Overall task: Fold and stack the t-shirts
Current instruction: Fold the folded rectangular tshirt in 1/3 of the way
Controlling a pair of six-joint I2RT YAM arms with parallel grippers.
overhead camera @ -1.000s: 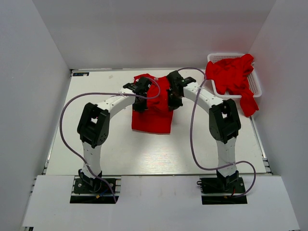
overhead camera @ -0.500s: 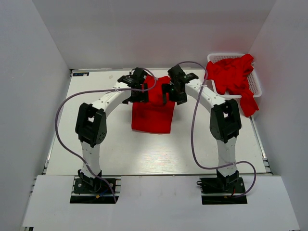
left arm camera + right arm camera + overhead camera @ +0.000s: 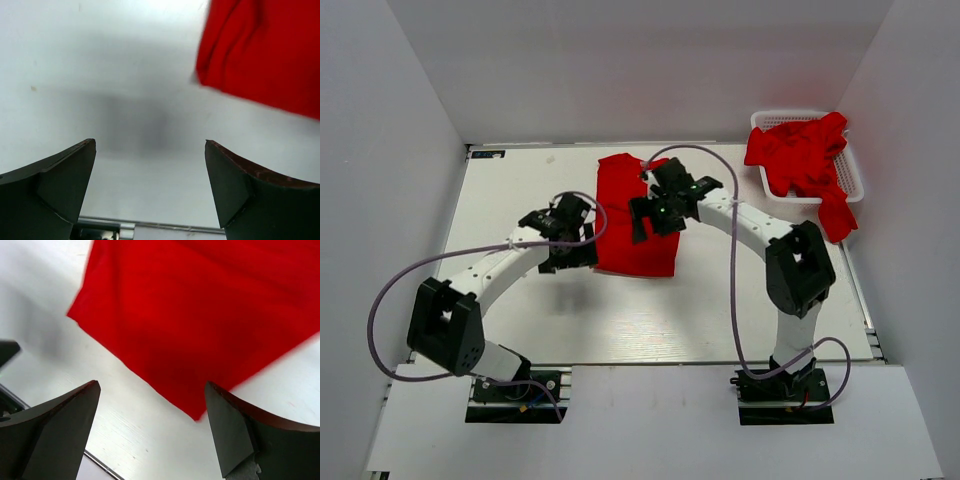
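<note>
One red t-shirt (image 3: 632, 250) lies folded into a long flat rectangle at the middle of the table. It shows at the upper right of the left wrist view (image 3: 265, 55) and fills the top of the right wrist view (image 3: 200, 315). My left gripper (image 3: 578, 252) hangs open just left of the shirt's near-left edge, with only bare table between its fingers (image 3: 150, 165). My right gripper (image 3: 653, 218) is open above the shirt's right half, holding nothing (image 3: 150, 410). More red t-shirts (image 3: 798, 150) are piled in the basket.
The white lattice basket (image 3: 856, 178) stands at the far right corner, with one shirt (image 3: 837, 220) hanging over its near rim. White walls close in the table on three sides. The table's metal front edge (image 3: 150, 227) shows low in the left wrist view.
Both grippers opened and let go of the shirt, which now lies flat. The left arm swung back and to the left, off the cloth. The right gripper drew slightly nearer.
</note>
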